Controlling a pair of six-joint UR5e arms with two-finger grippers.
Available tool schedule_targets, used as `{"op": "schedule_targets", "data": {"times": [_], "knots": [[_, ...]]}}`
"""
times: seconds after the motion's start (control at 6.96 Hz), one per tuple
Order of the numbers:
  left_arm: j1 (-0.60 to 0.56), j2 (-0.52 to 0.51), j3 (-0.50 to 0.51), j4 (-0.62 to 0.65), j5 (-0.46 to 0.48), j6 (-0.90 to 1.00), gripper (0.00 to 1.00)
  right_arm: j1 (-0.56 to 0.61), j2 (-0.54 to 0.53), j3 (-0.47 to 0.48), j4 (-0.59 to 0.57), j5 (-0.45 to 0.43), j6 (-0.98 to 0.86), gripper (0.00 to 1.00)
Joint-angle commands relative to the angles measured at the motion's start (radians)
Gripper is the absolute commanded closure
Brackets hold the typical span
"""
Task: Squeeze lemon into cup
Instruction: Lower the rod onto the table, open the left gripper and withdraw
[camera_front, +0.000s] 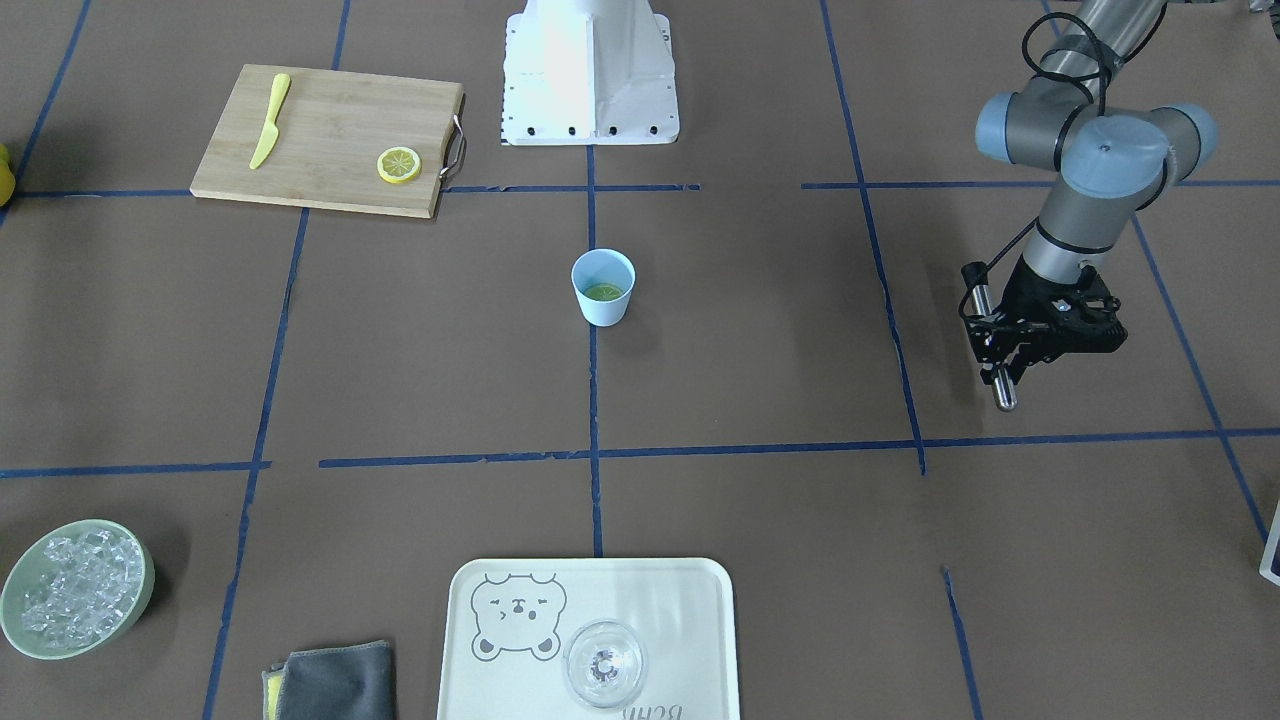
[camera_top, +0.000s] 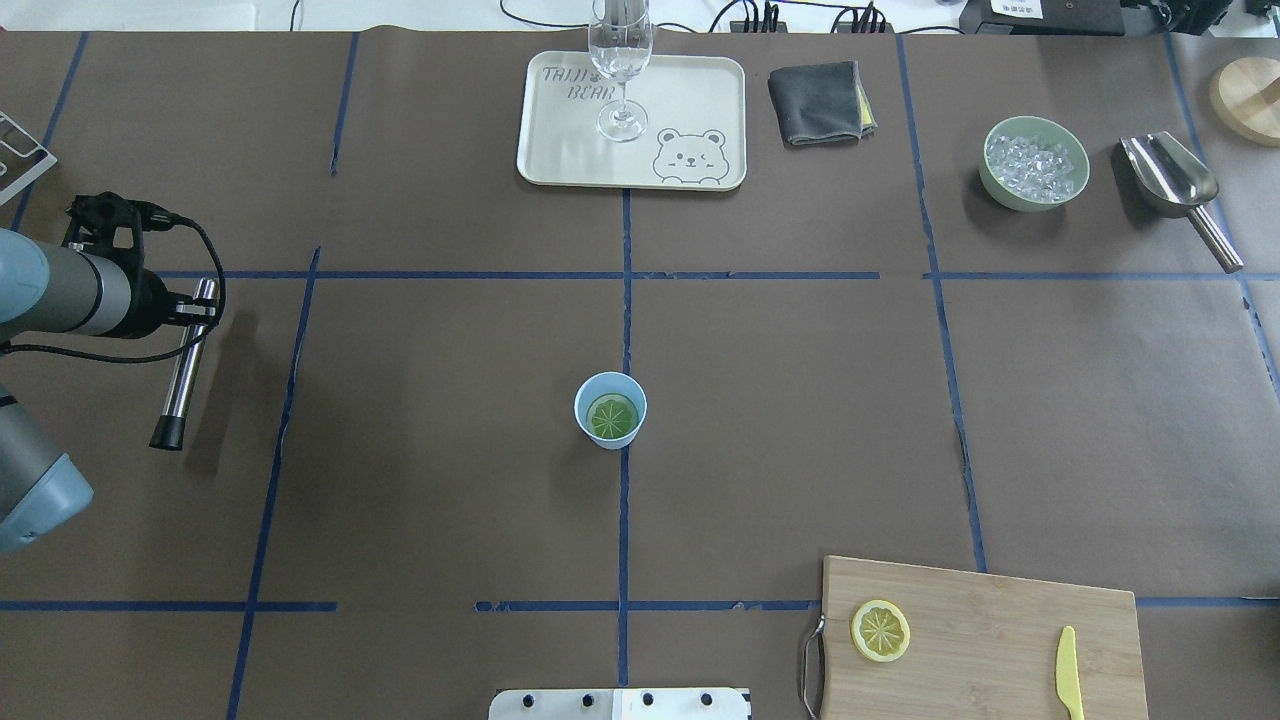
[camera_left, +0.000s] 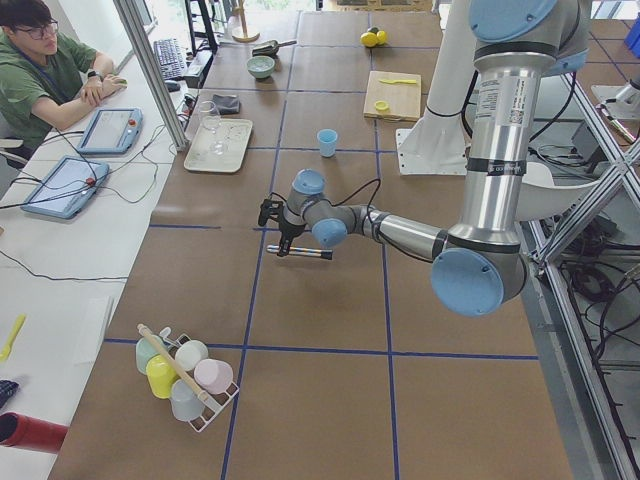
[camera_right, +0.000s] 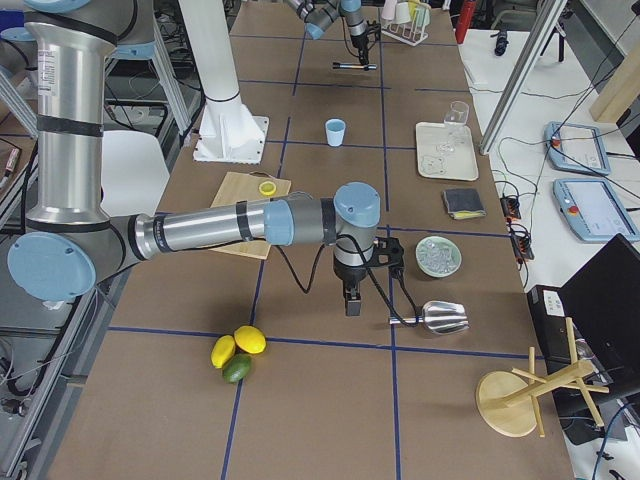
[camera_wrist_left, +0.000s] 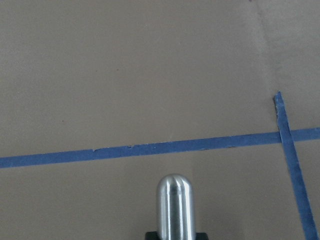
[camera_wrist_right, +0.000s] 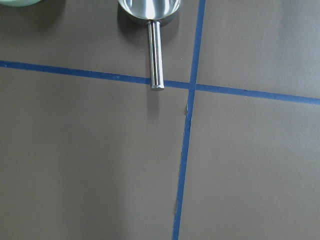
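The pale-blue cup stands at the table's middle, also in the front view. A lime slice lies flat inside it. A lemon slice lies on the wooden cutting board. My left gripper is far from the cup on my left side, shut on a metal rod held above the table; the rod's rounded end shows in the left wrist view. My right gripper shows only in the right side view, so I cannot tell whether it is open or shut.
A yellow plastic knife lies on the board. A tray with a clear glass, a grey cloth, a green bowl of ice and a metal scoop line the far edge. Whole lemons and a lime lie near my right arm.
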Motion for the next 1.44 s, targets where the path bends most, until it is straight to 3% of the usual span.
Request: {"op": "schedule_targets", "data": {"times": [0.0,0.14,0.43,0.57,0.86,1.01,1.15,1.29], "knots": [[0.0,0.0,0.011,-0.001,0.002,0.001,0.13,0.0,0.0,0.0,0.0,0.0,0.0,0.0],[0.0,0.0,0.009,-0.001,0.002,0.008,0.0,0.0,0.0,0.0,0.0,0.0,0.0,0.0],[-0.009,0.02,-0.055,0.006,-0.005,0.091,0.0,0.0,-0.001,-0.002,0.0,0.0,0.0,0.0],[-0.048,0.049,-0.098,0.011,-0.014,0.222,0.0,0.0,-0.003,-0.002,0.0,0.0,0.002,0.0],[-0.302,0.091,-0.1,0.037,-0.187,0.557,0.0,0.0,-0.008,-0.002,0.0,0.002,0.0,0.0],[-0.438,0.089,-0.1,0.124,-0.242,0.764,0.0,0.0,-0.008,-0.003,0.0,0.002,0.002,0.0],[-0.604,0.077,-0.101,0.264,-0.292,0.991,0.0,0.0,-0.008,-0.005,-0.002,0.003,0.0,0.0],[-0.742,0.056,-0.09,0.443,-0.394,1.099,0.0,0.0,-0.009,-0.005,-0.002,0.005,0.0,0.0]]}}
